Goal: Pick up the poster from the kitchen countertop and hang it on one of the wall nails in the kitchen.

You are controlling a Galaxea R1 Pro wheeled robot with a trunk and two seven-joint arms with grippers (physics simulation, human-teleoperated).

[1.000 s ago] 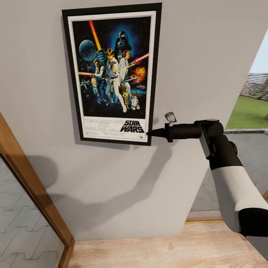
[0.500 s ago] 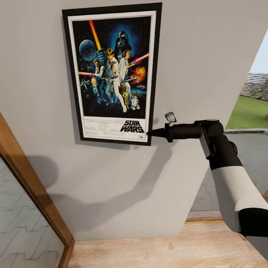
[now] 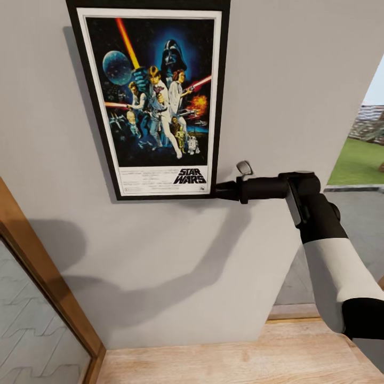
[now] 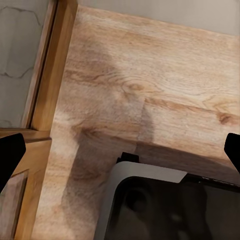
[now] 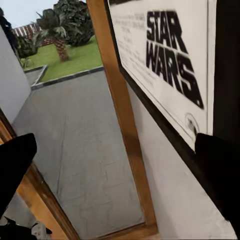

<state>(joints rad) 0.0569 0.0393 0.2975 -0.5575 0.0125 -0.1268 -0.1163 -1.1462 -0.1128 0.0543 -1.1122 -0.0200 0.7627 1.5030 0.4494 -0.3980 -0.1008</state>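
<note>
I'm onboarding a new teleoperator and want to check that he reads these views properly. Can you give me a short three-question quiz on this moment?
1. True or false: the poster lies flat on a countertop.
2. Which corner of the poster is the right gripper at? A) upper left B) lower right C) upper right
3. Fill in: the black title lettering in the right wrist view reads "____ WARS".

Key
1. False: it is up against the light-grey wall.
2. B, at its lower right corner in the head view.
3. STAR.
</note>
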